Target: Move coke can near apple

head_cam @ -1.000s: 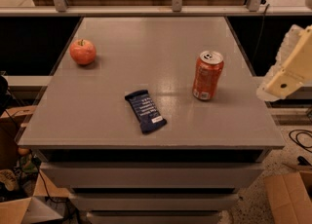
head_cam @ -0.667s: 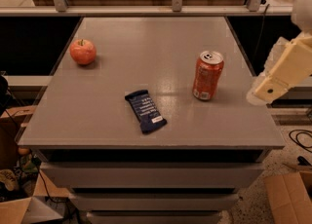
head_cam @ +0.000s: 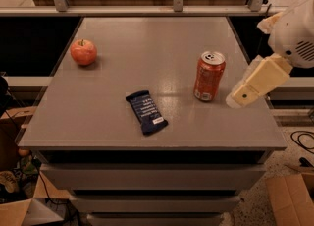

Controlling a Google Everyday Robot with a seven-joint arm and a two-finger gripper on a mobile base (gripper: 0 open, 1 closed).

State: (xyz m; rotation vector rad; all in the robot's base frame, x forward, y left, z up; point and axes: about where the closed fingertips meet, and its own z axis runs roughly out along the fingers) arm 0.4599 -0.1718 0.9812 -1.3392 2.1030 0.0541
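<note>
only the one camera view, looking down over a grey table (head_cam: 147, 38). coke can (head_cam: 209, 76) upright on the right half, pull tab up, free of any grip. apple (head_cam: 83, 52) over by the far left edge, stem up, well apart from the can. dark-blue snack bar wrapper (head_cam: 146, 112) flat between the two but nearer the front edge, so probably clear of a straight run from can to apple. gripper (head_cam: 239, 97) at the end of the cream arm (head_cam: 267, 75), over the table's right side, just beside the can on its right, not touching by the look of it. can't tell whether open or closed from here. guessing at a side-on approach: still higher than the can's top, likely for a grab around the middle, safest with a tall thin thing standing up. task-wise barely begun, can not yet picked up.
</note>
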